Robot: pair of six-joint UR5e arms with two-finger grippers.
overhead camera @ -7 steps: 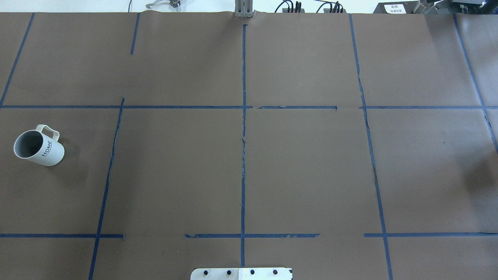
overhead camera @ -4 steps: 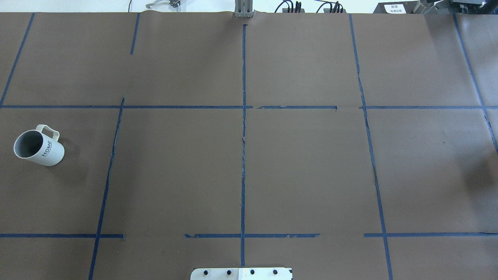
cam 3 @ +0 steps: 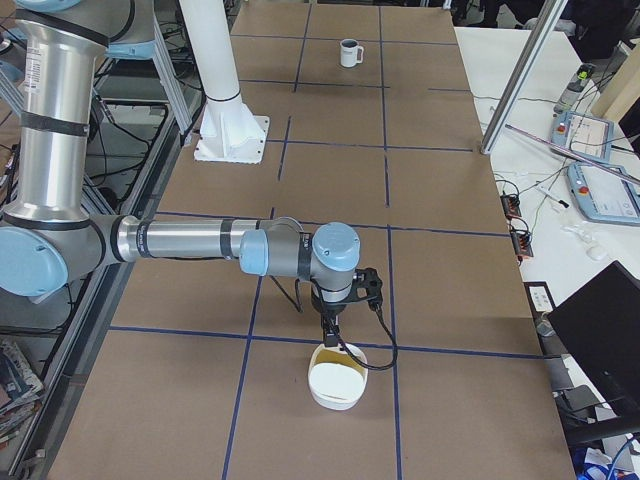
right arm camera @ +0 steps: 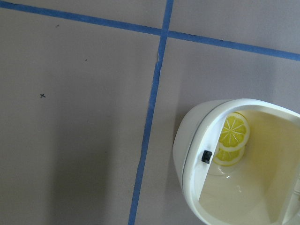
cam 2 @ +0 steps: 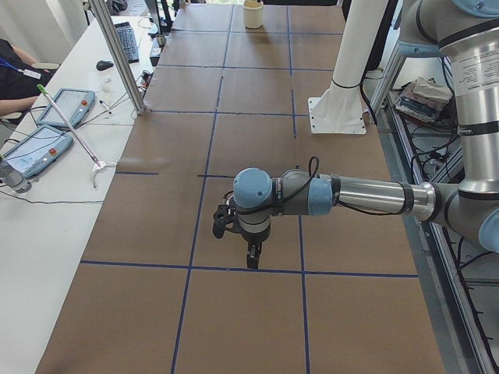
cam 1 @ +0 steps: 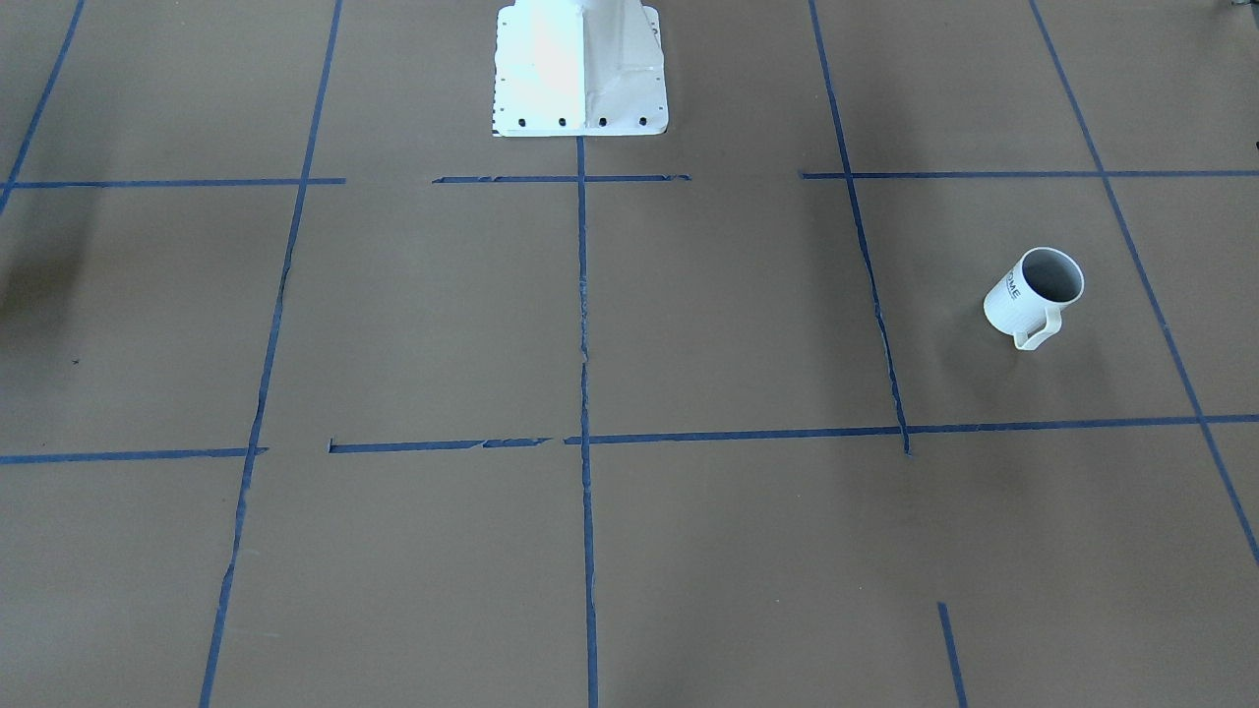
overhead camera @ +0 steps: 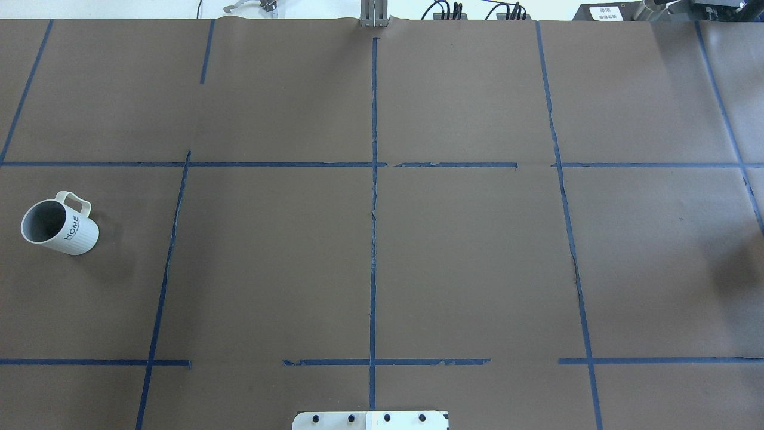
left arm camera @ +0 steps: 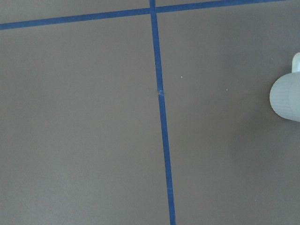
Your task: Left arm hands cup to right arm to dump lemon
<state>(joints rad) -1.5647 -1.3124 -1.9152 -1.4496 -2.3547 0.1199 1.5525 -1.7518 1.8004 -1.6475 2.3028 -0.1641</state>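
The white "HOME" cup [overhead camera: 59, 222] stands upright on the brown table at the far left of the overhead view, handle to the back, and its grey inside shows no lemon. It also shows in the front view [cam 1: 1033, 292], far off in the right view [cam 3: 349, 52], and at the left wrist view's right edge [left arm camera: 287, 96]. Two lemon slices [right arm camera: 233, 132] lie in a white bowl [right arm camera: 192, 140]. The right gripper [cam 3: 330, 335] hangs just above that bowl [cam 3: 338, 382]. The left gripper [cam 2: 251, 255] points down over the table. I cannot tell whether either gripper is open or shut.
The white robot base [cam 1: 580, 64] stands at the table's robot side. Blue tape lines grid the brown table [overhead camera: 465, 251]. A side bench with tablets [cam 2: 47, 148] and a metal post [cam 2: 117, 54] run along the operators' edge. A monitor [cam 3: 600, 320] stands near the right end.
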